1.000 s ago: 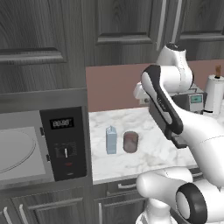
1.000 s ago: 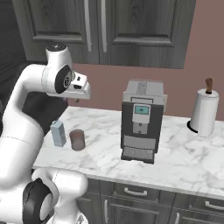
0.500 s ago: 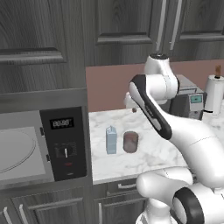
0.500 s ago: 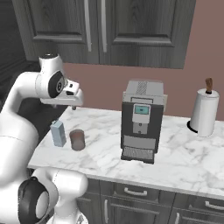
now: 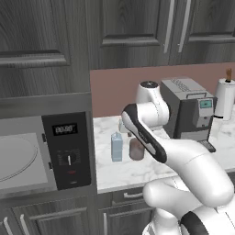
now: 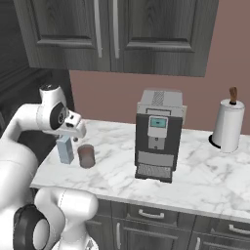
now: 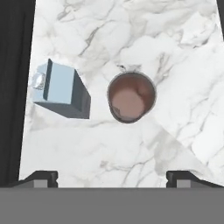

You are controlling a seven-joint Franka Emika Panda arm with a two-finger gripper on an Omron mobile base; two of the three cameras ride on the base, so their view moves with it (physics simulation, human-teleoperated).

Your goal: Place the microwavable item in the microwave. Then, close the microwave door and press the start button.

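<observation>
Swinging down over the counter in the last second, the tool has spread wide, released, above the cup beside the carton; grasping seems next.

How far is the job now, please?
Done: nothing except that the microwave stands open, its plate bare. In hand: the open gripper hangs above the brownish cup on the counter, beside the blue carton. Left: grasp, load, close the door, press start.

The black control panel of the grey built-in microwave has a lit digital display; its digits are too blurred to read.
</observation>
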